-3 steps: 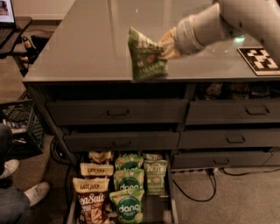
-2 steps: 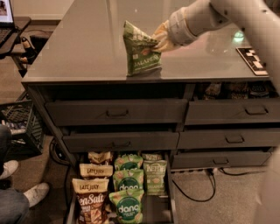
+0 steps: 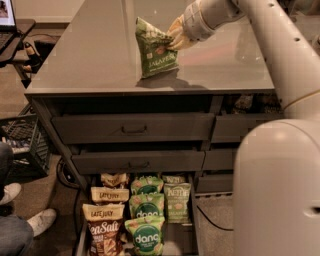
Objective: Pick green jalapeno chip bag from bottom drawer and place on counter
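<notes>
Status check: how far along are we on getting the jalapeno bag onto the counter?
Done: the green jalapeno chip bag is out of the bottom drawer, which stands open. In hand: the gripper holds the bag's upper edge, with the bag's lower edge at or just above the counter. Left: release the bag and pull the arm away.

three tan late july bags (image 3: 103, 227) lay in a column at the left of the bottom drawer (image 3: 186, 239). three bright green dang bags (image 3: 146, 235) lay just beside them, with a kettle bag (image 3: 177, 202) to their right. two closed drawers (image 3: 135, 129) sat above. a black crate (image 3: 22, 145) stood at the left, near a white shoe (image 3: 42, 221). a laptop (image 3: 6, 12) showed in the top left corner. the gripper (image 3: 174, 37) gripped the green jalapeno chip bag (image 3: 157, 50) up on the counter (image 3: 85, 65), well apart from these.
</notes>
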Robot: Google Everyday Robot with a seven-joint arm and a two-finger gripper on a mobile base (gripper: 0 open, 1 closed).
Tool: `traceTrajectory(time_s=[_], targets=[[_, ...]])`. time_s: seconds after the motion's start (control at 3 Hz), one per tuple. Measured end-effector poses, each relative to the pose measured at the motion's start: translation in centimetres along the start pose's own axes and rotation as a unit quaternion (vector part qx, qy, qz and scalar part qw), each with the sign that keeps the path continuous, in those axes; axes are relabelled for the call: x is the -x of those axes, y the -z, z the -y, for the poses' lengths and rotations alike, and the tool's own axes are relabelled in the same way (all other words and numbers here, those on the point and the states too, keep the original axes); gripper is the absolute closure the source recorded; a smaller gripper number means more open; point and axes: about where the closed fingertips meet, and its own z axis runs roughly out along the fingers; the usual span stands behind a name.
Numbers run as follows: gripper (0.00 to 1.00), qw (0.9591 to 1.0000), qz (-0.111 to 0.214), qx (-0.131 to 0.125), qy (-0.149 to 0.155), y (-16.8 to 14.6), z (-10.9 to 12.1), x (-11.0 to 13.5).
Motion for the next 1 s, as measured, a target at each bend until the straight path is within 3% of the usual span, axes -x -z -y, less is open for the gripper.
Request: traceTrajectory(time_s=[0.33,1.0], targets=[[1.00,0.9999,0.001,0.014,-0.003,-1.79,0.49,-0.64],[0.59,0.9999,0.000,0.011,-0.003,-1.70,0.78,-0.73]])
